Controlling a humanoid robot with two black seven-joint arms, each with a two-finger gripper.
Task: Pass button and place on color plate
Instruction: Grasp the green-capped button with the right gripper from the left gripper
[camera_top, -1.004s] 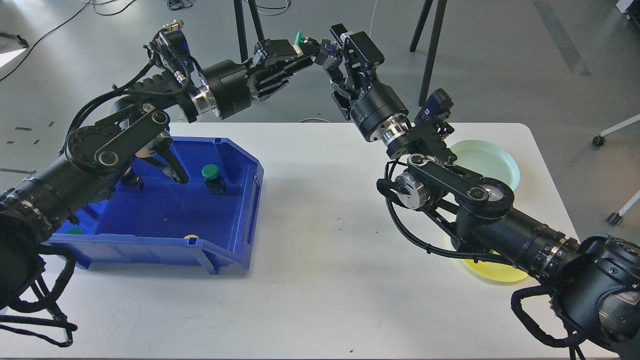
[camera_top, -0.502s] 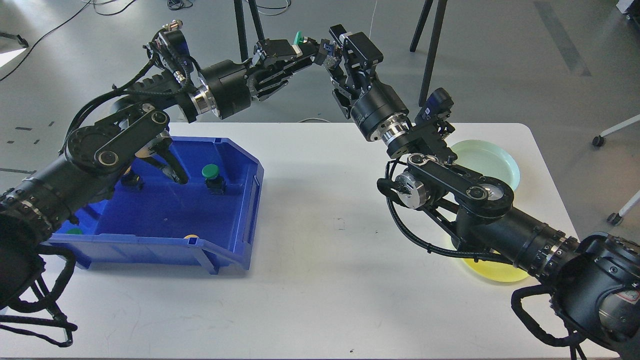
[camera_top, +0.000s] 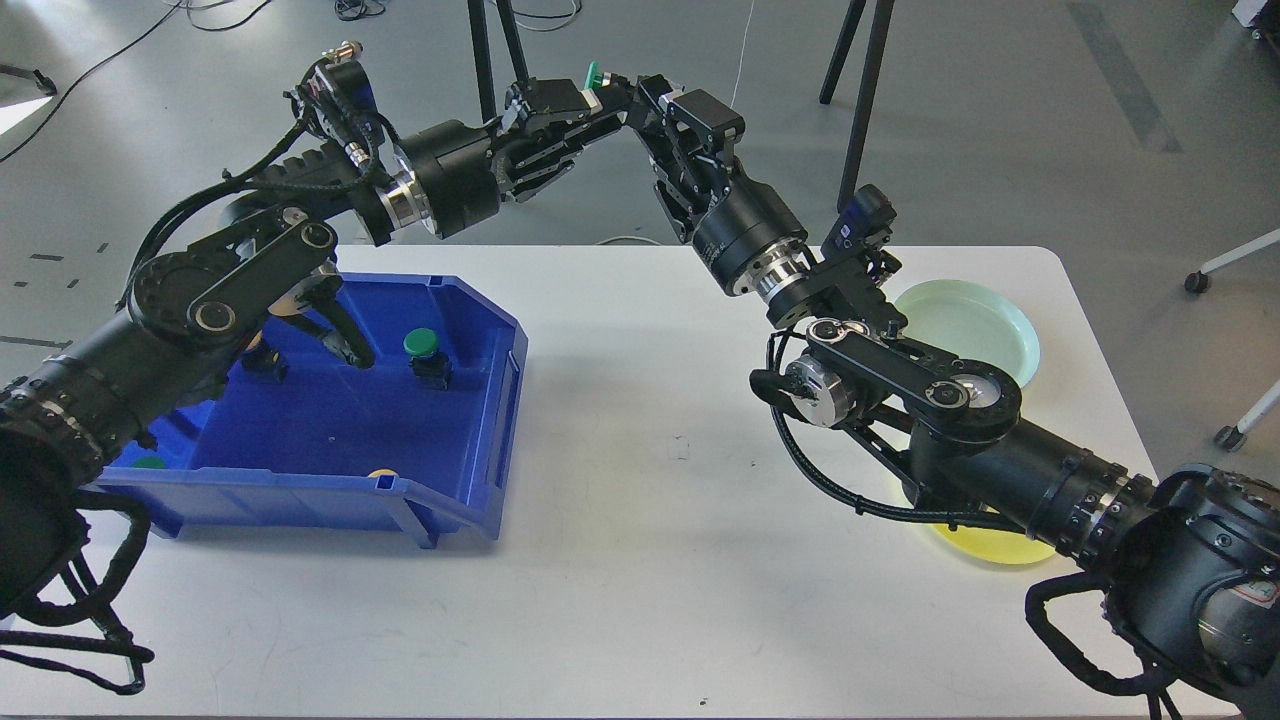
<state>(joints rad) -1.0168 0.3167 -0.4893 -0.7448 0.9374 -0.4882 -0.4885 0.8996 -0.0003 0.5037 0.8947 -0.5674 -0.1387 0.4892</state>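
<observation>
High above the table's far edge, my left gripper (camera_top: 598, 95) is shut on a button (camera_top: 592, 76) with a green cap and a pale body. My right gripper (camera_top: 638, 100) reaches in from the right. Its dark fingers stand open, close against the button and the left fingertips. Whether they touch the button I cannot tell. A pale green plate (camera_top: 1000, 315) lies at the table's far right. A yellow plate (camera_top: 985, 545) lies nearer, mostly hidden under my right arm.
A blue bin (camera_top: 480, 420) sits on the left of the white table (camera_top: 660, 560). It holds a green-capped button (camera_top: 421, 344), and green (camera_top: 150, 462) and yellow (camera_top: 380, 473) caps show at its front wall. Tripod legs (camera_top: 860, 110) stand behind the table.
My right gripper has moved left toward the left gripper, closing the gap to the held button. The left gripper and button stayed in place.
</observation>
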